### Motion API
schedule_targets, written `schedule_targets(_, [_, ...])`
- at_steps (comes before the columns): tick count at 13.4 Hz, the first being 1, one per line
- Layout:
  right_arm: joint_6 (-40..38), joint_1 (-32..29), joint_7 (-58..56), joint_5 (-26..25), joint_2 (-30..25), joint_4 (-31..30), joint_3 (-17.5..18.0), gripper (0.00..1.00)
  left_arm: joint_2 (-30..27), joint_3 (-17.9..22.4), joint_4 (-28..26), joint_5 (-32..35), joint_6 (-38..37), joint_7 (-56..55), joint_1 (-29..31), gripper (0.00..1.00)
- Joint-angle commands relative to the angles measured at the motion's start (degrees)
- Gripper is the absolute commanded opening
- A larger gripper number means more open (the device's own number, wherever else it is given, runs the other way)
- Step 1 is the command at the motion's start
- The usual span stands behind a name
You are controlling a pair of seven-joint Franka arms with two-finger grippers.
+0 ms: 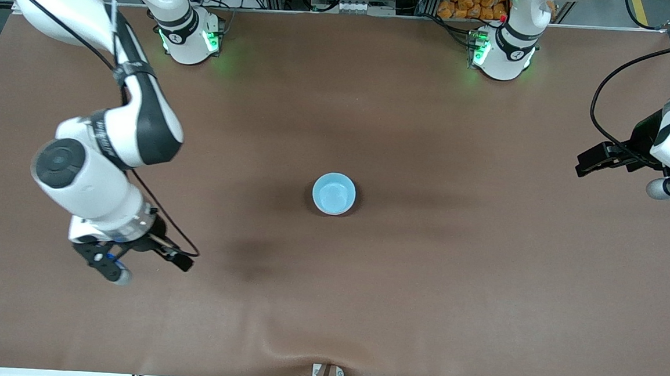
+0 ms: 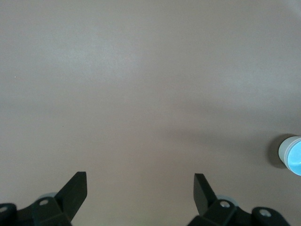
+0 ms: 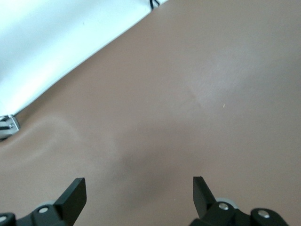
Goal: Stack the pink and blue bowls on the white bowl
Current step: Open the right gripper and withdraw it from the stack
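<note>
the right gripper (image 1: pixel 132 263) is moving well above the near part of the brown table (image 1: pixel 422 286) toward the right arm's end, jaws apart and empty. the blue bowl (image 1: pixel 334 194) is sitting upright mid-table; whether other bowls are nested under it cannot be told. the left gripper (image 1: pixel 595 163) is waiting over the left arm's end, jaws apart, empty.

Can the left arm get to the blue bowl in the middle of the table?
Probably yes. The left end effector is open and holds nothing, over the table's left-arm end. Only bare brown table lies between it and the blue bowl, which sits upright with nothing on it.
</note>
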Motion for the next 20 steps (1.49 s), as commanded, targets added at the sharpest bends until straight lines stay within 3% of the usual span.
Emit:
schedule_targets(1, [-6.11, -2.09, -6.94, -1.49, -4.21, 0.47, 1.22, 1.00, -1.41, 0.28, -0.81, -1.17, 0.21, 1.27, -0.09, 1.00])
schedule_targets(7, [-26.69, -3.32, -26.47, -1.41, -17.82, -0.40, -3.35, 1.00, -1.85, 0.28, -0.81, -1.17, 0.21, 1.44, 0.09, 1.00])
schedule_targets(14, [-31.46, -3.07, -36.85, 1.41, -35.67, -16.21, -6.86, 1.00, -1.85, 0.28, -1.07, -1.17, 0.12, 1.53, 0.09, 1.00])
schedule_targets(17, [-32.87, -3.15, -37.40, 1.75, -35.17, -15.62, -8.70, 1.00, -1.85, 0.28, -1.07, -1.17, 0.12, 1.53, 0.00, 1.00])
schedule_targets(20, [-31.20, -2.71, -38.98, 3.69, -32.62, -11.15, -9.33, 1.00, -2.03, 0.28, -1.07, -1.17, -0.57, 1.62, 0.09, 1.00])
